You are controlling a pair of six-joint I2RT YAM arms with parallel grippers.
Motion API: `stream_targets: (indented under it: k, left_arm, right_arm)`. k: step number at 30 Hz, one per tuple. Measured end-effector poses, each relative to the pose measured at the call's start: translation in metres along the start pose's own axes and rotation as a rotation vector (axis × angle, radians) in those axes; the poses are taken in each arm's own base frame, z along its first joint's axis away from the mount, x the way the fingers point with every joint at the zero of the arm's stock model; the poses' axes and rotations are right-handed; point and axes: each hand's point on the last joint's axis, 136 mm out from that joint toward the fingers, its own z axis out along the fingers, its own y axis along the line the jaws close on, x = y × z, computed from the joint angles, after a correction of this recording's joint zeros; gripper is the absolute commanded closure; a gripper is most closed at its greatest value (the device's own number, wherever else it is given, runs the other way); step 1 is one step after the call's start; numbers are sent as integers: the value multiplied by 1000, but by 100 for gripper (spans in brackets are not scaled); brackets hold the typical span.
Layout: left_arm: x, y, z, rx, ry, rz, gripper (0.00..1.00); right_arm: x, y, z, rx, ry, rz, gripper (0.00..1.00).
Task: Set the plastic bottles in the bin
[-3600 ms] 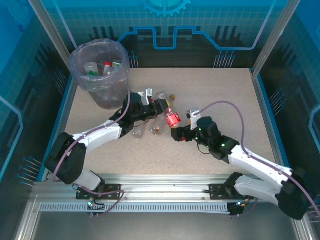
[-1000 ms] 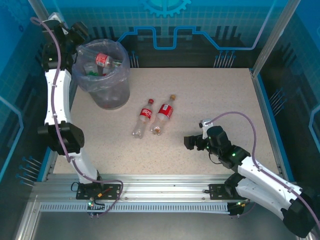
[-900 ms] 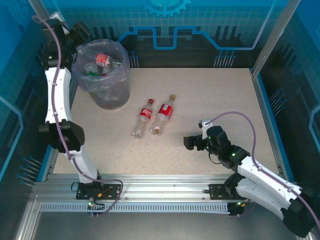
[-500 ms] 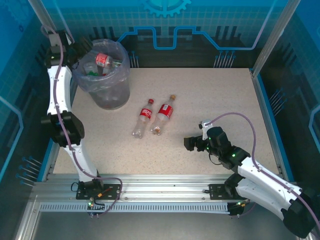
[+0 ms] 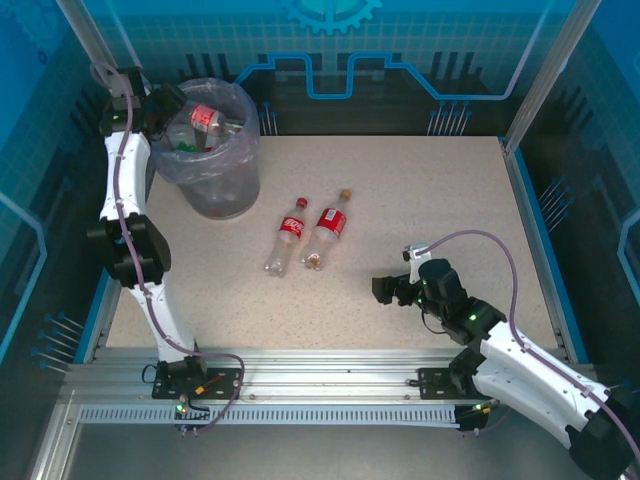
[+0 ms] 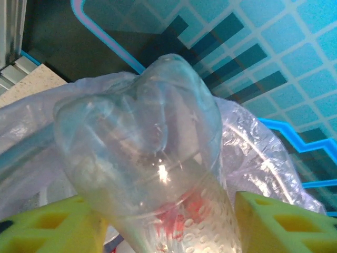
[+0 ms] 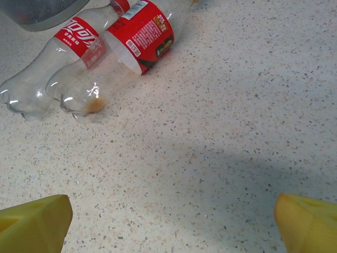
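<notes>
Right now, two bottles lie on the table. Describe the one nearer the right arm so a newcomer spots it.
Start at the grey bin in the far left corner of the table; right of it, two clear red-labelled bottles lie side by side. Take the right-hand bottle: its cap is gold, while its neighbour has a red one.

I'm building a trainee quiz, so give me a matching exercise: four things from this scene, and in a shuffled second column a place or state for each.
1. bin
2. red-capped bottle
3. gold-capped bottle
4. right pincer

A. open above the bare table
B. lying down, nearer the bin
C. upright at the table's far left corner
D. lying down, farther from the bin

Pairs: 1-C, 2-B, 3-D, 4-A
</notes>
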Motion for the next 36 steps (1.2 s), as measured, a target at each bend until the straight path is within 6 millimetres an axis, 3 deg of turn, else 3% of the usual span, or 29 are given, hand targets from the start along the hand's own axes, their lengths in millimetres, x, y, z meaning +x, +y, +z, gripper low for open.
stream_targets:
  k: [7, 13, 18, 22, 26, 30, 36]
  left_arm:
    - [-4, -8, -2, 29, -12, -1, 49]
    - [-21, -29, -17, 86, -53, 53, 49]
    - [-44, -46, -48, 118, -124, 126, 52]
    - [-75, -64, -87, 145, -218, 209, 54]
    - [-92, -78, -118, 151, -278, 318, 55]
    - [-89, -79, -128, 121, -273, 438, 57]
    - [-60, -74, -118, 12, -197, 661, 58]
  right_arm:
    - [2, -3, 1, 14, 7, -1, 1]
    - [3, -3, 2, 17, 14, -2, 1]
    - [6, -4, 6, 23, 29, -4, 1]
    - [9, -5, 9, 28, 44, -13, 1]
    - [11, -5, 13, 31, 55, -21, 1]
    - [12, -5, 15, 30, 62, -26, 1]
    - [13, -2, 19, 19, 72, -30, 1]
